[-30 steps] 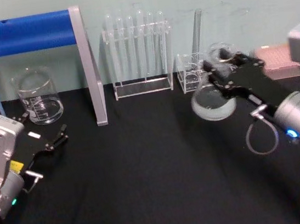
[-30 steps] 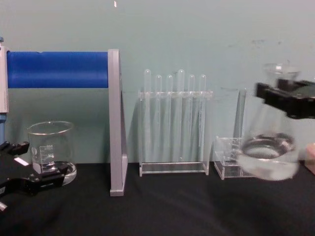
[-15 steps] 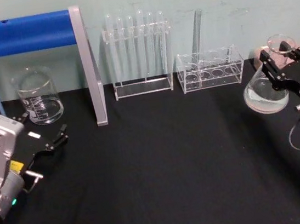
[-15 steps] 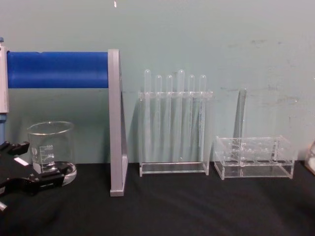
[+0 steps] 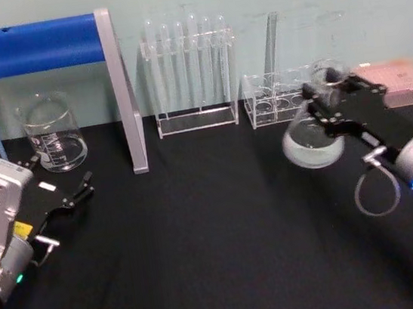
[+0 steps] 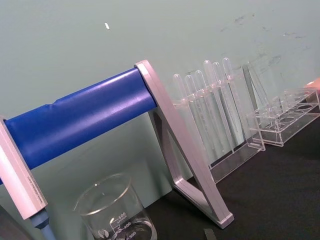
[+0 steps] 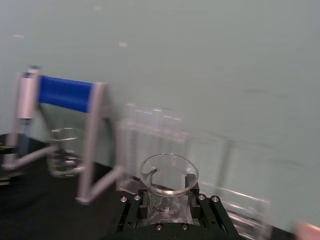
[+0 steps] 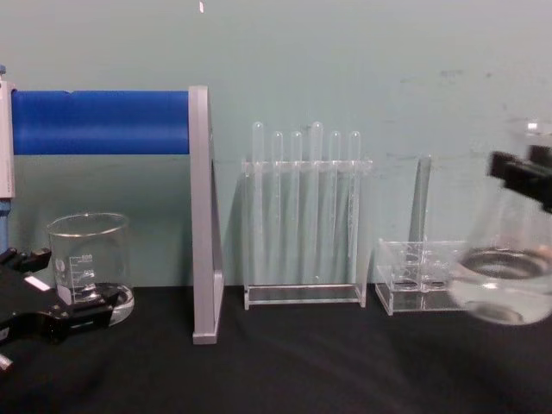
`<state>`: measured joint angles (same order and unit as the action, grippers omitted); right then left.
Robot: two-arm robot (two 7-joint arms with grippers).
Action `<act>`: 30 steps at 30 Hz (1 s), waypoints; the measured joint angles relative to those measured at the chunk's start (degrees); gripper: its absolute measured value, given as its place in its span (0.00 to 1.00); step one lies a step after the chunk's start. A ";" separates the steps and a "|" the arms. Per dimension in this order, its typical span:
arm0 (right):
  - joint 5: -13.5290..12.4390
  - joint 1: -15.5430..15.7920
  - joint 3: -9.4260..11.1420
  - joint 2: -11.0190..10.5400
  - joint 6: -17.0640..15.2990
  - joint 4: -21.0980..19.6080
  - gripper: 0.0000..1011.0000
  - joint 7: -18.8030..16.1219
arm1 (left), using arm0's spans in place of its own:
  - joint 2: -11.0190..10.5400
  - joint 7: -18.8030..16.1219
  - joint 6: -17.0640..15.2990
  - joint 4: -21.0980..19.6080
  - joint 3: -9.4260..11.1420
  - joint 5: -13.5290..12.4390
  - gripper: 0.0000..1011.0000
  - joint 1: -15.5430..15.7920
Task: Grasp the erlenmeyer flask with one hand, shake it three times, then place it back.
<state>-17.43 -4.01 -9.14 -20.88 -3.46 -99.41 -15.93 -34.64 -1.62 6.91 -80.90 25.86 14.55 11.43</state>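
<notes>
Fingers nearest the robot, those of the left gripper [image 5: 61,181], are standing spread and empty, resting low over the bench [image 5: 203,246] at its left side, just in front of the beaker [image 5: 53,133]. That arm is sitting idle.

As for progress, the grasp is done and the flask is up off the bench, so the work is looking to be somewhere in the shaking step. The flask's smeared outline in the chest view is suggesting motion, though how many of the three shakes are done cannot be told. Setting it back down is yet to come.

Farther out on the right, the right gripper [image 5: 333,90] is reaching forward. Its fingers [image 7: 142,209] are pinching the narrow neck of the erlenmeyer flask [image 5: 313,140] from both sides, just under the flared rim, closed only as far as the glass is letting them. In the right wrist view the rim is sitting above the two black finger blocks, with the neck between them. The flask is hanging from that grip, roughly upright with a slight lean, and a shallow pool of clear liquid is lying in its wide base. It is hovering in front of the low clear rack [image 5: 283,99], apart from it.

Behind, along the wall, the test tube rack [image 5: 192,72] is standing upright with its tubes, and the blue-barred stand [image 5: 32,46] is rising at the far left.
</notes>
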 joint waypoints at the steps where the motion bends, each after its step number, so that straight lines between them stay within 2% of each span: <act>1: -0.12 -0.39 -0.64 0.00 0.08 0.20 0.45 -0.73 | 0.00 0.00 0.00 0.00 0.00 0.00 0.99 0.00; 6: -1.05 -2.44 -4.26 -0.21 0.61 1.29 0.45 -4.97 | 0.00 0.00 0.00 0.00 0.00 0.00 0.99 0.00; 8: -1.72 -3.61 -6.50 -0.53 1.04 1.86 0.45 -7.36 | 0.00 0.00 0.00 0.00 0.00 0.00 0.99 0.00; 14: -3.30 -4.88 -9.03 -1.05 1.76 2.54 0.45 -10.11 | 0.00 0.00 0.00 0.00 0.00 0.00 0.99 0.00; 22: -4.80 -4.49 -8.86 -1.73 2.38 2.52 0.45 -9.07 | 0.00 0.00 0.00 0.00 0.00 0.00 0.99 0.00; 25: -5.14 -3.79 -7.82 -2.15 2.59 2.15 0.45 -7.16 | 0.00 0.00 0.00 0.00 0.01 0.00 0.99 0.00; 30: -5.11 -1.96 -4.80 -2.61 2.86 1.36 0.45 -3.06 | 0.00 0.00 0.00 0.00 0.00 0.00 0.99 0.00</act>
<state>-22.54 -5.97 -13.93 -23.49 -0.60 -98.05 -18.99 -34.65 -1.62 6.91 -80.90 25.86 14.55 11.43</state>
